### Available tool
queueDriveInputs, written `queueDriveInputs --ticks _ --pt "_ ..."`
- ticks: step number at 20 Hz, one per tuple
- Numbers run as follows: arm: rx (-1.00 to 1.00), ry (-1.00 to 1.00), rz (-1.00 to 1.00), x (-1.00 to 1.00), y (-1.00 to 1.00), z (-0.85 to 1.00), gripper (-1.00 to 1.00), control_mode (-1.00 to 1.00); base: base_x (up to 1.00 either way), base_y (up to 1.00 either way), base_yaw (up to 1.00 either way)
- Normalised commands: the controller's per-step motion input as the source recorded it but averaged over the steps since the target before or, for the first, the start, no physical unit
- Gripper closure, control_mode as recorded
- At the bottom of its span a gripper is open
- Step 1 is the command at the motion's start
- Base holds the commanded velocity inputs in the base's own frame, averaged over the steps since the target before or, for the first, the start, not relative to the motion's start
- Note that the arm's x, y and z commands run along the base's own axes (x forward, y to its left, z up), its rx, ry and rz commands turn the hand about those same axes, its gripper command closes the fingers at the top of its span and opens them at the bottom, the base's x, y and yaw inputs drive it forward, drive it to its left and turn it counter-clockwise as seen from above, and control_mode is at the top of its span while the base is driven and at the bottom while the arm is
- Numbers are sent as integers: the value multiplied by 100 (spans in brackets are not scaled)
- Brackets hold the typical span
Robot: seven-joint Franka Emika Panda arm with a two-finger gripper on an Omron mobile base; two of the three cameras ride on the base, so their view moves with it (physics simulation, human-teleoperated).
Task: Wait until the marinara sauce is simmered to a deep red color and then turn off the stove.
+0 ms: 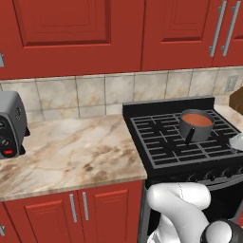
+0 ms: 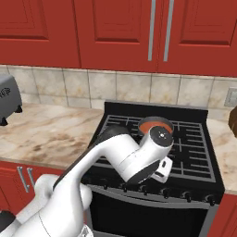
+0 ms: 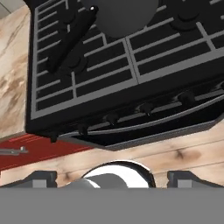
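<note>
black gas stove (image 3: 131,70) front knob row (image 3: 146,107) at 12 o'clock from black 2-finger gripper (image 3: 112,177); jaws apart, empty. orange-red marinara sauce (image 1: 197,119) not deep red.

Saucepan (image 1: 197,127) w/ marinara sauce (image 1: 197,119) on stove (image 1: 161,137), rear centre grate. Bench (image 1: 66,152) left of stove; toaster (image 1: 10,124) at bench far left. Cabinets (image 1: 71,33) above.

Glossy white rounded arm segments, dark joints, grey end caps
</note>
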Motion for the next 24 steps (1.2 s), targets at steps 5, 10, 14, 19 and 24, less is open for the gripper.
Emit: queueDriveInputs --ticks 5,10,14,19,24 --pt "0 -5 12 1 -49 -25 -100 -100 0 0 0" --pt "0 -10 12 8 -43 -38 -100 -100 0 0 0" --pt "-10 -12 15 19 -27 -54 -100 -100 0 0 0" --pt "-22 -12 14 16 -6 -41 -100 -100 0 0 0" --pt "-25 -19 12 2 -4 -28 -100 -100 0 0 0"
